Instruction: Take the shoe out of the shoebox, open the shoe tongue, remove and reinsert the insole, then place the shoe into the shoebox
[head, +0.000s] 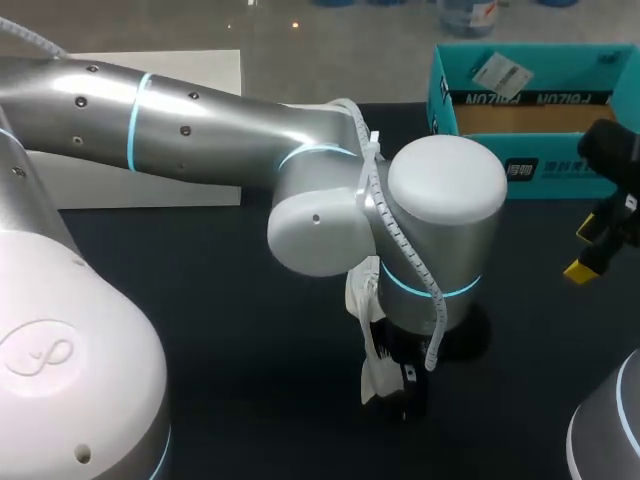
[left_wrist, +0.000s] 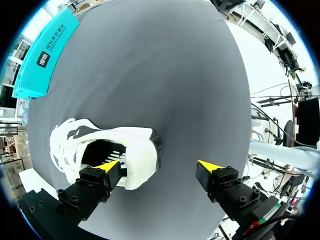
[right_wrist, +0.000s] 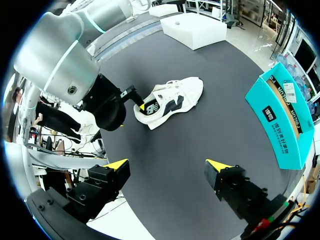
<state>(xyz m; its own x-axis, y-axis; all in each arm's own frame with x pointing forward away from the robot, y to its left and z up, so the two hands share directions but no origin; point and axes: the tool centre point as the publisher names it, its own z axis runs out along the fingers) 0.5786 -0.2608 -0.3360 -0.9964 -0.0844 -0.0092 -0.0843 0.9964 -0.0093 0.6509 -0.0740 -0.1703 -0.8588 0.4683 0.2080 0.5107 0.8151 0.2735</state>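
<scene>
A white sneaker with black side markings (right_wrist: 170, 100) lies on the dark table, outside the teal shoebox (right_wrist: 282, 117). My left gripper (left_wrist: 159, 167) is open right over its heel end. One yellow-tipped finger (left_wrist: 107, 167) sits at the shoe's (left_wrist: 100, 145) opening and the other stands clear over bare table. In the head view my left arm's wrist hides most of the shoe (head: 372, 350). My right gripper (right_wrist: 167, 165) hangs open and empty well back from the shoe, near the table's right side (head: 588, 248). The shoebox (head: 530, 110) stands open at the back right.
A white box (head: 150, 130) stands at the back left of the table (head: 230, 320). My left arm spans the table's middle from the left, above the shoe. A paper tag (head: 497, 72) lies on the shoebox rim.
</scene>
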